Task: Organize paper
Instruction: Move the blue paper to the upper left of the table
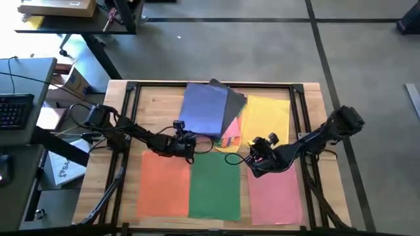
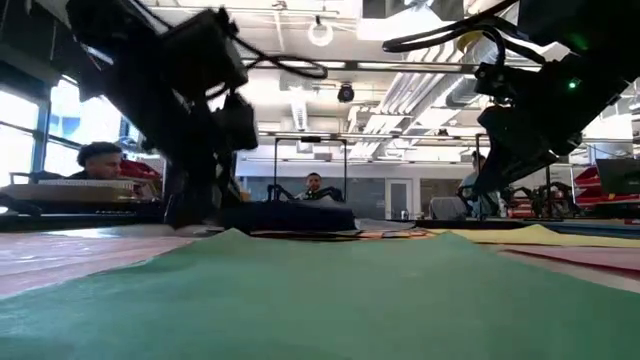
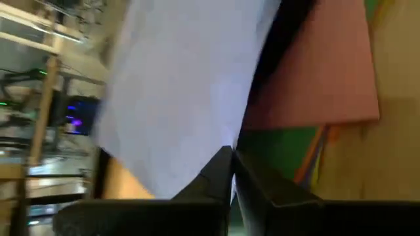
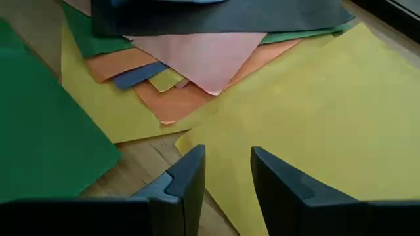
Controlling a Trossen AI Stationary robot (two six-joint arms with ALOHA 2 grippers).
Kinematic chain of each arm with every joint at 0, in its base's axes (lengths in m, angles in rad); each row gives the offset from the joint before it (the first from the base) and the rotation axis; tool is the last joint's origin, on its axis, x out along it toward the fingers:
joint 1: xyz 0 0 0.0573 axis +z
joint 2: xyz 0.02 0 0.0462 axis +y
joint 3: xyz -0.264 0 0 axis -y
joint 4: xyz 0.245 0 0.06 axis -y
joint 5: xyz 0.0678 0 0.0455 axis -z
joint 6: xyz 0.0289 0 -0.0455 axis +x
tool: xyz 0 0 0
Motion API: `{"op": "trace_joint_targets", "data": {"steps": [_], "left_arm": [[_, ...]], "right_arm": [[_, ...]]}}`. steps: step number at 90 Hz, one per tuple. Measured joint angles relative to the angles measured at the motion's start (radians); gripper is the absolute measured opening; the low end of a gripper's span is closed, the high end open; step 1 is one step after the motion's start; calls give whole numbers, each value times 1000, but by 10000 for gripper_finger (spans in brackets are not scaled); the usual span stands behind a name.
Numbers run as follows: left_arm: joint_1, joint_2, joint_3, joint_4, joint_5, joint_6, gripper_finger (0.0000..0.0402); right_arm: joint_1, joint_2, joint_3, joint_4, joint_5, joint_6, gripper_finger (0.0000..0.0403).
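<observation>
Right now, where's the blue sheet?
In the high view, the blue sheet tops the mixed pile at the table's far centre, over a dark grey sheet; the left gripper pinches its near edge.

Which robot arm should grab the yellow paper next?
The right one, probably. The right end effector hangs open just over the yellow paper, right at its corner. The left end effector is busy: it is shut on the blue paper, farther from the yellow.
</observation>
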Motion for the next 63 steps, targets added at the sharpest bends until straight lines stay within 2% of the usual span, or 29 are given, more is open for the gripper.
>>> {"op": "trace_joint_targets", "data": {"steps": [8, 16, 24, 34, 46, 63], "left_arm": [[-33, -16, 51, -172, -69, -93, 0], [-54, -46, 90, -386, -80, -248, 0], [-63, -64, 105, -615, -17, -437, 0], [-62, -79, 84, -834, 125, -668, 0], [-83, -93, 9, -891, 250, -783, 0], [-160, -106, -89, -889, 282, -860, 0]], "right_arm": [[0, 0, 0, 0, -2, 0, 108], [0, 0, 0, 0, -3, 0, 108], [0, 0, 0, 0, -3, 0, 108], [0, 0, 0, 0, -2, 0, 108], [0, 0, 0, 0, 3, 0, 108], [0, 0, 0, 1, 5, 0, 108]]}}
